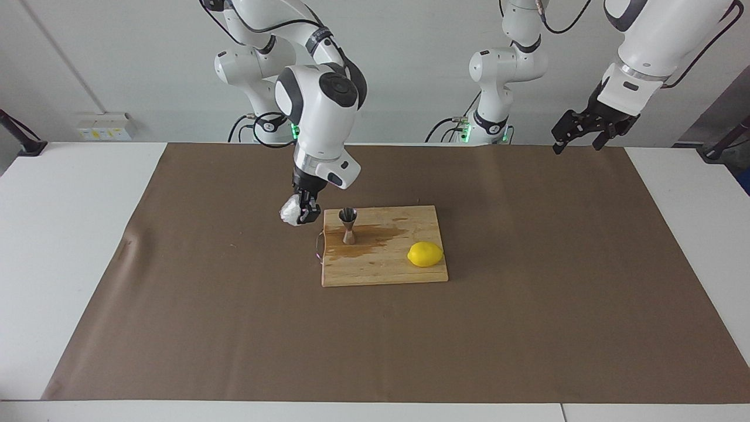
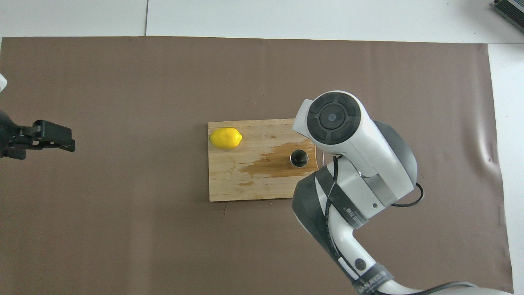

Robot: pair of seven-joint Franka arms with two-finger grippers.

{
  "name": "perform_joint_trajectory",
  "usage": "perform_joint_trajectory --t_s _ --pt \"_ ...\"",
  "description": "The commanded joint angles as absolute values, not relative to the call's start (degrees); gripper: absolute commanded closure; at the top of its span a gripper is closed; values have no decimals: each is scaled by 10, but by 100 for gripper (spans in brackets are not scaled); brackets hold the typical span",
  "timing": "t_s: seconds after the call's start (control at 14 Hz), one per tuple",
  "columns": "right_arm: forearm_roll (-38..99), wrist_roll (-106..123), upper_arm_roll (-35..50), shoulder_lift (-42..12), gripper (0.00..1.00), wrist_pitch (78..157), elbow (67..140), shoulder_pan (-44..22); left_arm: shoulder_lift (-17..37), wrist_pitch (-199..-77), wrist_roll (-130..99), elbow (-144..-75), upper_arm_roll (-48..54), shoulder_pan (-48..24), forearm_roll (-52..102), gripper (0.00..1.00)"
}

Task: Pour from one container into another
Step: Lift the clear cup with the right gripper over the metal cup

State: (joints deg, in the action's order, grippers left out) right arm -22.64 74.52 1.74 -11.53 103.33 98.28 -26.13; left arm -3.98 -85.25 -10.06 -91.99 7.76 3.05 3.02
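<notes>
A white table (image 1: 70, 246) carries a large brown mat (image 1: 527, 305), and in the middle of the mat lies a wooden cutting board (image 1: 387, 272) with a dark wet stain (image 1: 375, 237) and a thin metal handle (image 1: 319, 246) at its end toward the right arm. The right arm (image 1: 319, 111) reaches down from its base and holds the right gripper (image 1: 306, 212) in the air above the mat, just beside this end of the board. Its jaws are clenched on the glass cup (image 1: 290, 213), which is lifted off the mat, looks whitish and is tilted. In the overhead view the arm covers both the gripper and the cup. The left arm (image 1: 656, 47) waits at its own end of the table, with the left gripper (image 1: 577, 138) up in the air over the edge of the mat and its jaws spread wide with nothing between them. A yellow lemon (image 1: 425, 254) lies on the board, at the end toward the left arm. The steel jigger (image 1: 348, 225) stands upright on the stain, near the board's handle end, close to the held cup but apart from it.
</notes>
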Motion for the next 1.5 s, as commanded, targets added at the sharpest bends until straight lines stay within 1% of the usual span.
perform_joint_trajectory --t_s 0.0,0.5,0.93,1.43 --pt "-261 729 18 -142 100 1006 943 -286 -53 -847 -103 -932 77 33 33 0" --pt "-298 729 21 -178 100 1007 945 -334 -53 -847 -103 -932 77 33 33 0" --pt "-322 729 22 -187 100 1004 954 -368 -53 -847 -103 -932 77 33 33 0" --pt "-356 732 22 -186 100 981 955 -371 -53 -847 -103 -932 77 33 33 0"
